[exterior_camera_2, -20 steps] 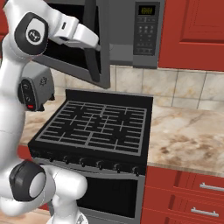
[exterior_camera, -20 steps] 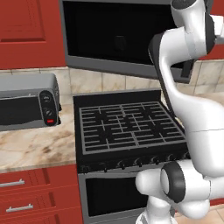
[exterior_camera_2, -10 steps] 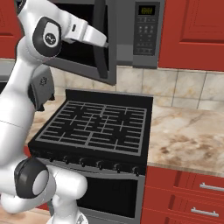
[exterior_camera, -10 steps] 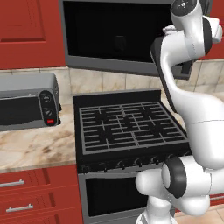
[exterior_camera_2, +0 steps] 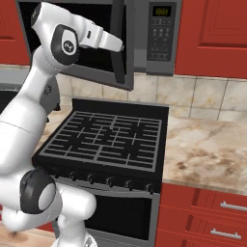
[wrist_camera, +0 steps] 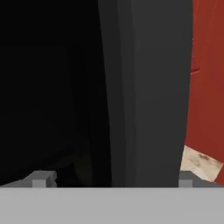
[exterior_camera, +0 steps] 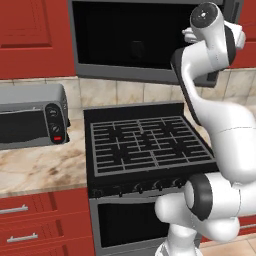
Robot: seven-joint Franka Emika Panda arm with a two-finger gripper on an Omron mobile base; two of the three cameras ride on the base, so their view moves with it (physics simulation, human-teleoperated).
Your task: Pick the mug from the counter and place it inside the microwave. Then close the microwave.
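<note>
Moved forward since before, arm (exterior_camera_2: 58, 48) beside microwave (exterior_camera: 135, 45), door glass dark.

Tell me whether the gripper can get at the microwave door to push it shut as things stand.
Probably yes: the open gripper faces the front of the microwave door up close, fingertips wide apart, the door handle between them.

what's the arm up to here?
The arm is raised to the microwave above the stove. Its door hangs open, swung out toward the room, and the hand view looks at the door's handle with the fingers spread wide on either side, holding nothing. The dark area is the door's glass; I can't confirm where the mug is. The door isn't closed yet.
</note>
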